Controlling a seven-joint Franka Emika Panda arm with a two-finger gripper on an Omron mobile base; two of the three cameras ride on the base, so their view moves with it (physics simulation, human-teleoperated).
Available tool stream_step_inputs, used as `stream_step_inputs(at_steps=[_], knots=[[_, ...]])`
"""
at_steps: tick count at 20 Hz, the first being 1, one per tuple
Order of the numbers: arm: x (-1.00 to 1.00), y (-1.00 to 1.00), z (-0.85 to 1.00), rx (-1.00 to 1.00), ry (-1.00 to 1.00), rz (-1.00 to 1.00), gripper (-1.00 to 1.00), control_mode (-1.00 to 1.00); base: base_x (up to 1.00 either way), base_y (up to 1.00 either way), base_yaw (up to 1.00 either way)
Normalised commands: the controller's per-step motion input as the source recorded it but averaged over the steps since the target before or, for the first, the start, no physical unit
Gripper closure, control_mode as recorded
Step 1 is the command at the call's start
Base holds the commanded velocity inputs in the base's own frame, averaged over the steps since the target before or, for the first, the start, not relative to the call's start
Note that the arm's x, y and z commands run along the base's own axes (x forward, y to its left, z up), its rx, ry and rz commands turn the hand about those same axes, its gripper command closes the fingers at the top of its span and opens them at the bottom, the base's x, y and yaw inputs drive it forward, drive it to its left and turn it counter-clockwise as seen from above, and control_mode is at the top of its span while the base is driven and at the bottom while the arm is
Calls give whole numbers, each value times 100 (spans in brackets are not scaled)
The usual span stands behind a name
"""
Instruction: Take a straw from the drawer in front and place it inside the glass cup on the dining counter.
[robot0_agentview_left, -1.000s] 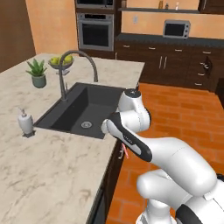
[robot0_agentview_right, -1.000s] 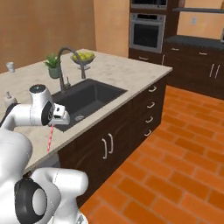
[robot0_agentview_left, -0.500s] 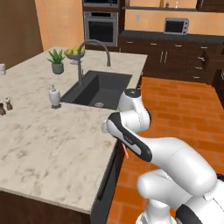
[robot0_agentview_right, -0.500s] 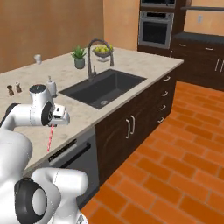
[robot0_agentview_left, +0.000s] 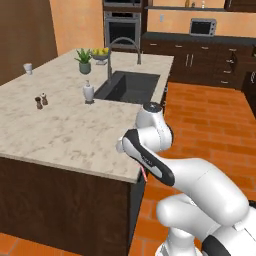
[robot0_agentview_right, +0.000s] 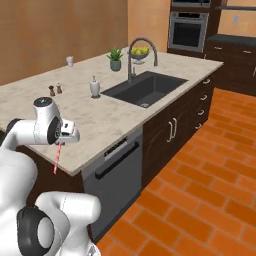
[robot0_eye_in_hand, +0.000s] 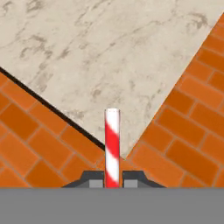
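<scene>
The gripper (robot0_eye_in_hand: 112, 183) is clamped on the straw (robot0_eye_in_hand: 112, 146) — its two dark tips press the red-and-white striped stick from either side in the hand view, and the straw points away from the hand over a corner of the dining counter (robot0_eye_in_hand: 109, 52), with orange brick floor (robot0_eye_in_hand: 188, 148) on both sides of that corner. In the right base view the straw (robot0_agentview_right: 58, 158) hangs down from the gripper (robot0_agentview_right: 64, 142) just off the near edge of the dining counter (robot0_agentview_right: 105, 117). The glass cup (robot0_agentview_right: 70, 61) stands at the far side of the counter top, well apart from the straw; the left base view shows it (robot0_agentview_left: 28, 68) near the far left edge. Between them stand two small shakers (robot0_agentview_right: 55, 89) and a white soap dispenser (robot0_agentview_right: 94, 87); a potted plant (robot0_agentview_right: 115, 58) sits behind the dark sink (robot0_agentview_right: 145, 88) — beside the faucet (robot0_agentview_right: 140, 52)
</scene>
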Motion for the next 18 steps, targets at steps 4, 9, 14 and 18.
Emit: stream_step_inputs(at_steps=[4, 9, 14, 18], knots=[[0, 0, 0, 0, 0, 0, 100, 100, 0, 100, -10], [0, 0, 0, 0, 0, 0, 100, 100, 10, 100, -12], [0, 0, 0, 0, 0, 0, 100, 100, 9, 100, -15], [0, 0, 0, 0, 0, 0, 100, 100, 6, 100, -15]])
